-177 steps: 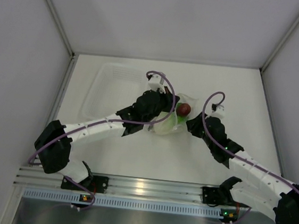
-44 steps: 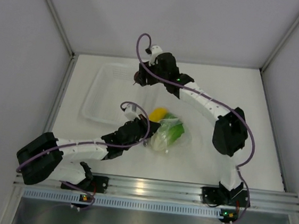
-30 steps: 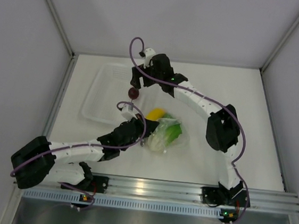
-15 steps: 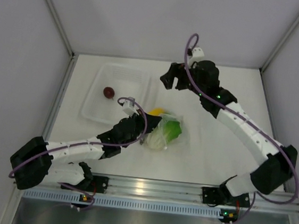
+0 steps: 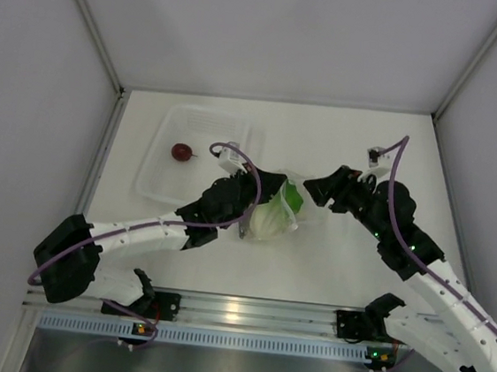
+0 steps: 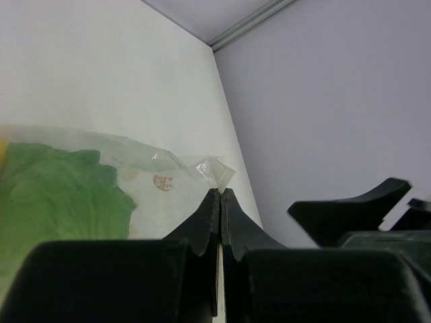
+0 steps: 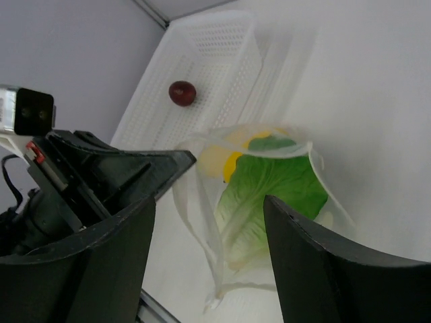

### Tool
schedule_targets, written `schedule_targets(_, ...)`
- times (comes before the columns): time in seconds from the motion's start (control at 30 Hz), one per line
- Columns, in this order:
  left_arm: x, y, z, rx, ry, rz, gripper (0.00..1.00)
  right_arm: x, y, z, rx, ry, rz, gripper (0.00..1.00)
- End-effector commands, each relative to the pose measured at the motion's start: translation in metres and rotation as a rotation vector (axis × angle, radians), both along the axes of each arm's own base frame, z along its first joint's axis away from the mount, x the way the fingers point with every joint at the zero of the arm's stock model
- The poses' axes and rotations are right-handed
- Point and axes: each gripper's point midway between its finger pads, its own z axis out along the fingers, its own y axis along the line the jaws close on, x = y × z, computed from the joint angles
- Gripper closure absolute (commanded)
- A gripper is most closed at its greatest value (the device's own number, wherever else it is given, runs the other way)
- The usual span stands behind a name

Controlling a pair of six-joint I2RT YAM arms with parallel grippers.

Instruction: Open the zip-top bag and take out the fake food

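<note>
The zip-top bag (image 5: pixel 274 217) lies mid-table, its mouth open toward the right gripper. Inside it are the green lettuce leaf (image 7: pixel 269 192) and a yellow piece (image 7: pixel 233 165); I cannot make out a whitish-brown piece. My left gripper (image 5: pixel 262 190) is shut, pinching a corner of the bag (image 6: pixel 217 172) between its fingertips (image 6: pixel 210 202). My right gripper (image 5: pixel 313 189) is open and empty, just right of the bag, its fingers framing the bag's mouth (image 7: pixel 210 202). The dark red fruit (image 5: pixel 181 151) lies in the tray, and also shows in the right wrist view (image 7: pixel 182 93).
The rigid clear tray (image 5: pixel 153 180) stands at the back left, next to the bag; its ribbed wall shows in the right wrist view (image 7: pixel 222 40). White walls enclose the table on three sides. The metal rail (image 5: pixel 244 314) runs along the near edge.
The right gripper dropped the red fruit into the tray, then swung back right and came in beside the bag, open. The left gripper moved up-right with the bag's edge and covers the yellow piece.
</note>
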Motion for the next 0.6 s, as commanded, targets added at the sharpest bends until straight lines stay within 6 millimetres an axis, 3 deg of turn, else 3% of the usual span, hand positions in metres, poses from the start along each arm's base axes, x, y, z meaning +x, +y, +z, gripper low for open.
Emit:
schedule_targets(0.0, 0.007, -0.006, 0.045, -0.145, -0.058, 0.013, 1.00, -0.006, 0.004, -0.021, 0.109, 0.099, -0.012, 0.35)
schedule_targets(0.2, 0.009, -0.015, 0.053, -0.240, -0.062, 0.023, 1.00, 0.004, 0.010, -0.061, 0.112, 0.215, -0.048, 0.35)
schedule_targets(0.47, 0.020, -0.033, 0.081, -0.327, -0.106, 0.034, 1.00, 0.038, 0.021, -0.081, 0.097, 0.277, -0.120, 0.25)
schedule_targets(0.57, 0.019, -0.034, 0.092, -0.357, -0.135, 0.030, 1.00, 0.055, 0.022, -0.101, 0.083, 0.337, -0.153, 0.24)
